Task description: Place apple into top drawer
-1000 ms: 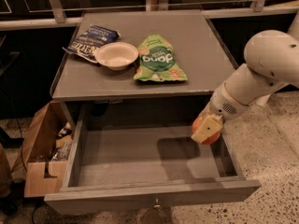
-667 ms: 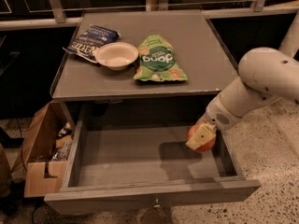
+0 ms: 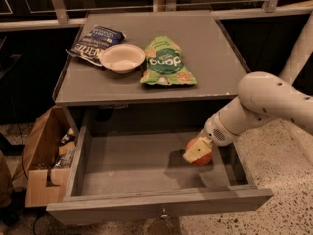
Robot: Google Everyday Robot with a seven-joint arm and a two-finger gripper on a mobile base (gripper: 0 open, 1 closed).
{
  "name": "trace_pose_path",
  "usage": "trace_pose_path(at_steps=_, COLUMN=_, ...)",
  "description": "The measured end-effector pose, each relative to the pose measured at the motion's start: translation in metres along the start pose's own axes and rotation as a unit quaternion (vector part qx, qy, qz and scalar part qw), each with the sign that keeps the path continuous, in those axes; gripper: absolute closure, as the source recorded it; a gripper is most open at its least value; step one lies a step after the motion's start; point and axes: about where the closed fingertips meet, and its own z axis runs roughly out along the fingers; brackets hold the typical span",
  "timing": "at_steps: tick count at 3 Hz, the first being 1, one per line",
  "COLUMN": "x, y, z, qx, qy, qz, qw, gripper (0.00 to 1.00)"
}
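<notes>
The top drawer point(image 3: 122, 168) of the grey cabinet stands pulled out, wide and shallow, with a small metal pull point(image 3: 163, 213) on its front. My gripper point(image 3: 197, 151) reaches in from the right, low inside the drawer's right part. It is shut on the red-orange apple point(image 3: 202, 157), which sits at or just above the drawer's flat bottom; I cannot tell if it touches. The pale finger covers the apple's left upper side.
On the cabinet top point(image 3: 210, 67) lie a white bowl point(image 3: 122, 58), a green snack bag point(image 3: 165, 62) and a dark blue chip bag point(image 3: 94, 42). A cardboard box point(image 3: 45, 165) with clutter stands on the floor left of the drawer. Speckled floor lies to the right.
My gripper has moved down and left with the apple, from the drawer's right wall to low inside the drawer.
</notes>
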Motion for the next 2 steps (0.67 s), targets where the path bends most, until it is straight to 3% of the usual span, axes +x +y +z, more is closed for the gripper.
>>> trace_pose_path(at_steps=1, x=0.0, y=0.0, z=0.001, qx=0.0, qy=-0.001, qz=0.0, qw=1.0, gripper=1.0)
trace_pose_path(at_steps=2, x=0.006, y=0.003, z=0.02, qx=0.005, qy=-0.002, qz=0.029, qw=0.9996, gripper=1.0)
